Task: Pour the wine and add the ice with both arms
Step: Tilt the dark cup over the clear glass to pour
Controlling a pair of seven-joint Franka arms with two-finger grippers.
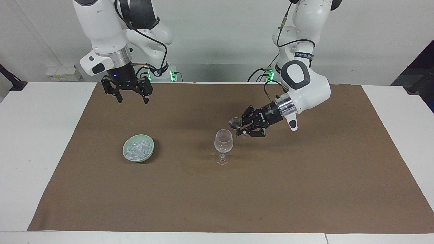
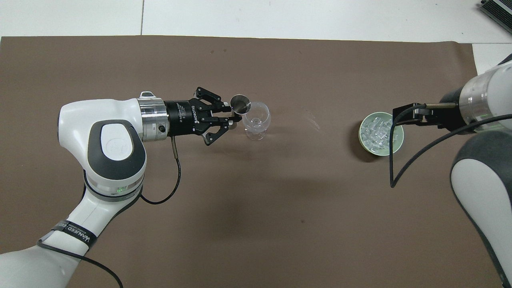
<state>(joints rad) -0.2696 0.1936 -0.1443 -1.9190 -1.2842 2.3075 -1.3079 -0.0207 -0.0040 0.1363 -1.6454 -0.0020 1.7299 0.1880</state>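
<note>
A clear stemmed wine glass (image 1: 223, 140) (image 2: 256, 120) stands upright mid-mat. Beside its rim, toward the left arm's end, my left gripper (image 1: 241, 129) (image 2: 231, 116) is shut on the waist of a small metal jigger (image 1: 234, 122) (image 2: 240, 105). The jigger's upper cup is higher than the glass's rim and tilts slightly toward it. No wine shows in either view. The ice (image 1: 137, 149) (image 2: 378, 134) fills a pale green bowl (image 1: 151, 145) (image 2: 362, 138) toward the right arm's end. My right gripper (image 1: 133, 99) hangs open, high over the mat's edge, holding nothing.
A brown mat (image 1: 237, 196) (image 2: 240, 224) covers most of the white table (image 1: 37, 142). The right arm's black cable (image 2: 394, 168) loops over the mat beside the bowl.
</note>
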